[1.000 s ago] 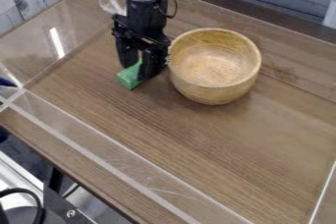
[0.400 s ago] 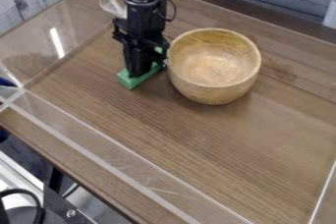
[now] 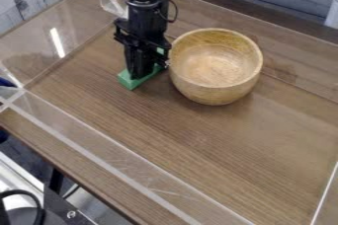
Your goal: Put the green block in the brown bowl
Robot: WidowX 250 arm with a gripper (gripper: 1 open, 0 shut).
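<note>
Your gripper (image 3: 141, 64) points straight down in the upper left, its jaws pinched around the block (image 3: 132, 76) on the table (image 3: 199, 160), ready to lift it. The bowl (image 3: 216, 65) waits just right.

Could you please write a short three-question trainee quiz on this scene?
1. True or false: the green block already lies inside the brown bowl.
2. The claw is (a) over the bowl, (b) down at the block, (c) far off.
3. Which side of the bowl, in the picture, is the block on?

Key: 1 false, it is on the table; 2 b; 3 left.
</note>
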